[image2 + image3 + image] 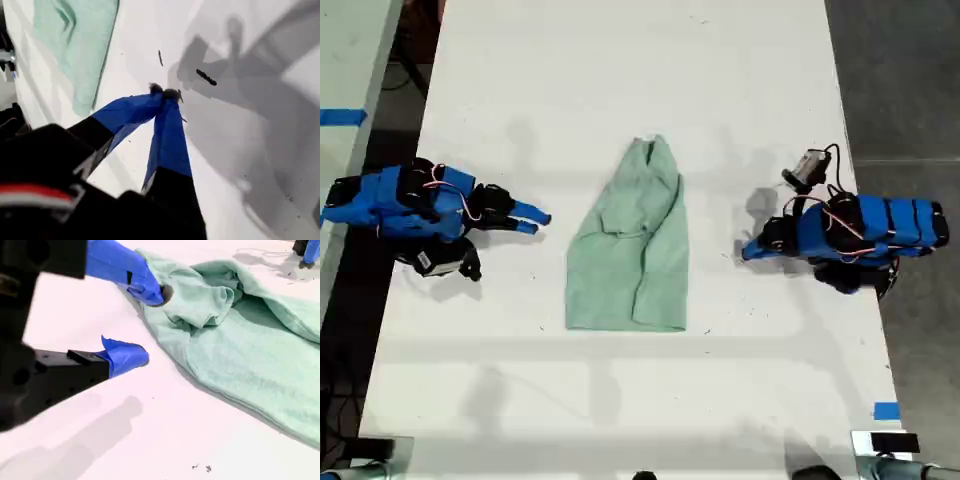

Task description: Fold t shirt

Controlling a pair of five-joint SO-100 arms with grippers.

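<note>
A: The t shirt [630, 250] lies mid-table [620, 80], pale mint and wrinkled, its narrow end toward the exterior view's top.

B: And my 2 grippers?

A: My second gripper [538, 220], on the exterior view's left, sits near the cloth with its jaws apart and nothing between them.

B: My first gripper [748, 250]?

A: On the exterior view's right, tips pinched together, empty and clear of the shirt.

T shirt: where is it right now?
The pale mint-green wrinkled cloth t shirt lies flat mid-table in the exterior view, between the two blue arms, touching neither gripper.
</note>
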